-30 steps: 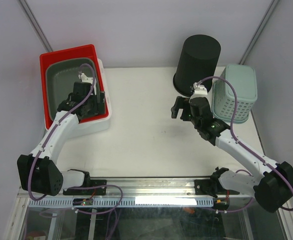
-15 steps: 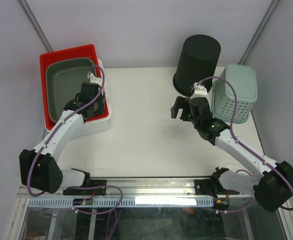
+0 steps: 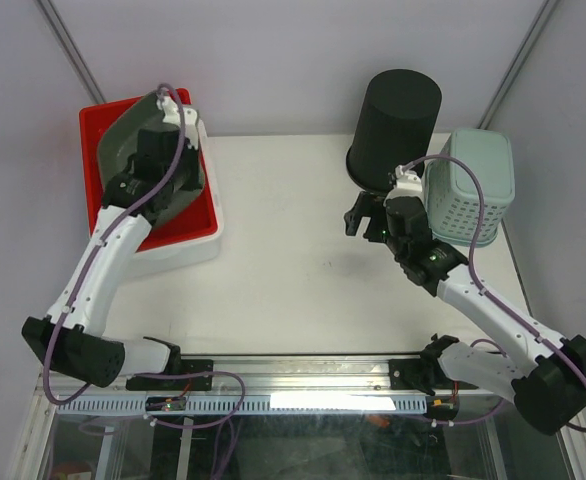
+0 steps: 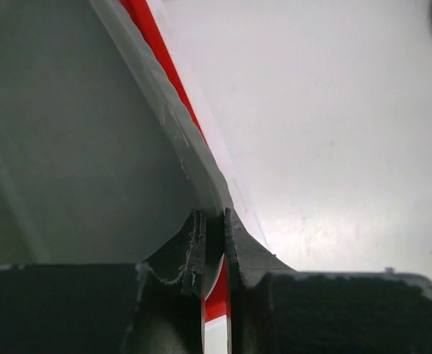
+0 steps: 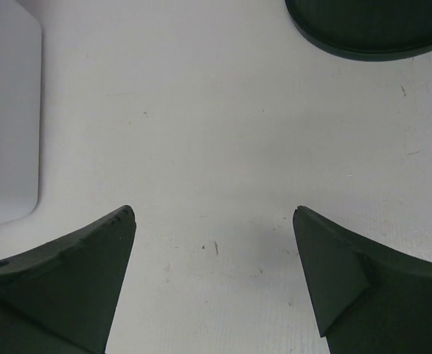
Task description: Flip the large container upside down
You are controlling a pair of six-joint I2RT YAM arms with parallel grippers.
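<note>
In the top view the grey plastic tub (image 3: 120, 130), the large container, sits at about 10 o'clock on the white table (image 3: 293, 270). It is tilted with its right-hand rim lifted, its hollow still facing mostly up. It hangs over the red plastic tray with a white base (image 3: 195, 226).

The left gripper (image 3: 185, 128) is clamped on the tub's rim at the edge nearest the table's middle. In the left wrist view the tub (image 4: 68, 147) fills the 9 o'clock side. Its thin rim runs down into the left gripper (image 4: 214, 217), both dark fingers (image 4: 194, 240) pressed against it. A strip of the red tray (image 4: 148, 35) shows just behind the rim.

The right gripper (image 3: 363, 222) hovers over bare table, jaws spread wide with nothing between them. The tall black cylindrical bin (image 3: 398, 115) stands just beyond it at 1 o'clock. The mint-green slotted plastic basket (image 3: 470, 185) is beside the bin at 2 o'clock. In the right wrist view the right gripper (image 5: 212, 214) frames white table. The bin's dark base (image 5: 371, 33) curves in at 1 o'clock.
</note>
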